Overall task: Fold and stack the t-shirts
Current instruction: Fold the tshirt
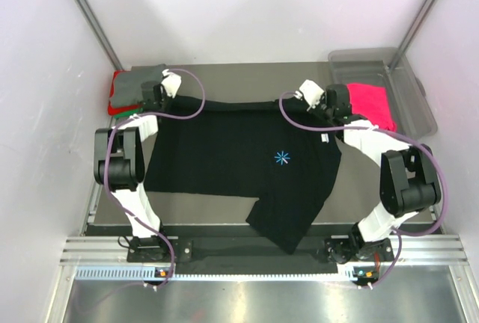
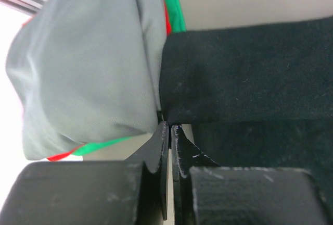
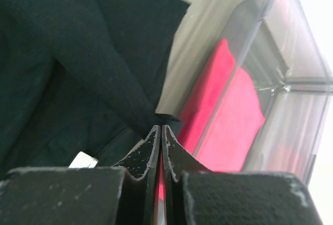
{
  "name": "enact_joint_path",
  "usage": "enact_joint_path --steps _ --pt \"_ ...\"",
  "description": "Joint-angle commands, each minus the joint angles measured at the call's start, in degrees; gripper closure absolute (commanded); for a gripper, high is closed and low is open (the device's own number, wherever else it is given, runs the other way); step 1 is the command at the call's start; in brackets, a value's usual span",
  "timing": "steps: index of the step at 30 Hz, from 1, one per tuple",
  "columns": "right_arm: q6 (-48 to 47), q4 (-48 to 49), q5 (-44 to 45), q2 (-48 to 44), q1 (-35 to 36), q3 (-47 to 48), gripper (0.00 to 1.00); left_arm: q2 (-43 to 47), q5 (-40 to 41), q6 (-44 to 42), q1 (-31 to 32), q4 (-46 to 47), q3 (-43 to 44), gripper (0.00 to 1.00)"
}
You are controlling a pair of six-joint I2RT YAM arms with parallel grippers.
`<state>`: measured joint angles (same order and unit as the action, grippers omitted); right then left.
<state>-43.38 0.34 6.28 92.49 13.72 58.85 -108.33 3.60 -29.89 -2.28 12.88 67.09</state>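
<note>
Black tee (image 1: 239, 158) lies spread flat across the middle of the table (image 1: 224, 211), print up. Light-blue asterisk (image 1: 282, 158) sits right of centre. One part of the cloth trails toward the near edge, between the two arm bases.

Left gripper (image 2: 169, 127): jaws drawn almost together, pinching the far-left edge of the black tee. The folded cloth edge meets the fingertips directly and runs off to the right from them.

Right gripper (image 3: 161, 127): jaws pressed together on a drawn-up peak of the same tee at its far-right edge. The cloth falls away to the left of the tips. White neck label (image 3: 83, 160) shows just left of the right fingers.

Grey tee (image 2: 83, 63) sits just left of the left gripper, on top of a pile in the far-left corner. Red tee (image 1: 117, 87) and green tee (image 2: 174, 6) show as edges under it. In the left wrist view the grey cloth touches the black tee's edge.

Hot-pink tee (image 3: 229, 110) lies inside the clear bin (image 1: 412, 95) at far right, just right of the right gripper, with the bin wall between them.
</note>
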Motion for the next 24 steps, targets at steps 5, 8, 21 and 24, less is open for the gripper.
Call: enact_joint_path --steps 5,8,21,24 --pt "1.71 -0.16 -0.84 -2.49 0.43 -2.42 1.0 2.43 -0.52 1.24 -0.62 0.48 -2.75 1.0" --pt "2.15 -0.16 -1.18 -2.31 0.44 -3.21 1.0 2.08 -0.87 1.41 -0.7 0.3 -3.37 1.0" --pt "3.12 -5.16 -4.52 -2.75 1.75 -4.54 0.95 -1.01 1.33 3.16 -0.62 -10.06 1.55 0.75" --pt "4.61 -12.88 -8.91 -6.61 1.75 -3.13 0.67 4.08 -0.86 4.66 -0.62 -11.92 0.07 0.53"
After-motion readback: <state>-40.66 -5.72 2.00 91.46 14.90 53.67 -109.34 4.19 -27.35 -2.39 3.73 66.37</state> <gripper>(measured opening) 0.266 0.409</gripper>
